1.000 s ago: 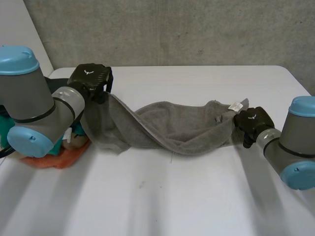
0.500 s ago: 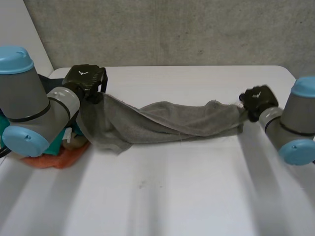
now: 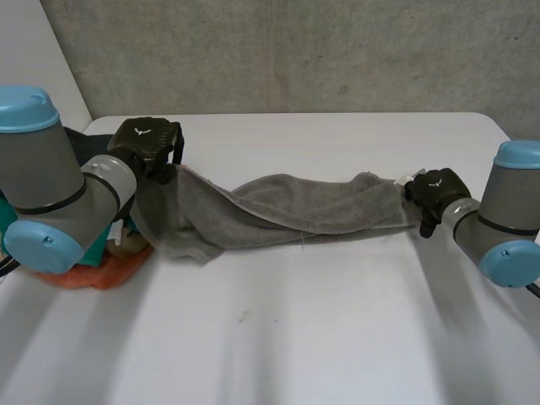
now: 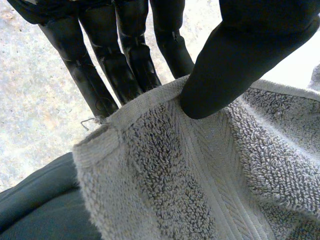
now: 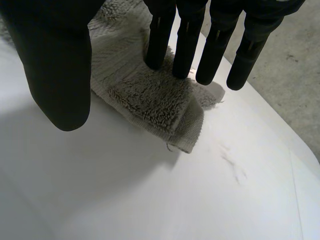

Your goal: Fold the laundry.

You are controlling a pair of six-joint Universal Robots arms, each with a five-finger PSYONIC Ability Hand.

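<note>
**Grey towel stretched between two hands on the table**

The flat white table (image 3: 295,337) carries the work. Across its far half a long grey terry towel (image 3: 287,211) runs from left to right, bunched lengthwise into a loose rope. Its left end is lifted off the surface and its right end lies low on the table, while the middle sags onto the tabletop.

The left arm (image 3: 51,202), grey with light-blue caps, bends in at the near left. The right arm (image 3: 506,232) comes in from the right edge.

Under the left arm, at the table's left edge, sits a heap of orange and teal cloth (image 3: 110,268). In the left wrist view a dark cloth (image 4: 35,200) lies below the towel's raised corner.

The left hand (image 3: 150,139) grips the towel's left end. Its wrist view shows the thumb (image 4: 235,65) pressing the hemmed edge (image 4: 150,100) against the fingers (image 4: 95,75) behind it, right at a corner.

The right hand (image 3: 434,190) is at the towel's right end. Its fingers (image 5: 187,45) are straight, with their tips resting on top of the towel's corner (image 5: 150,95), which lies flat on the table. Its thumb (image 5: 55,65) hangs apart beside the cloth, so nothing is pinched.

A small white tag (image 3: 411,179) sticks out of the towel just beside this hand.
</note>
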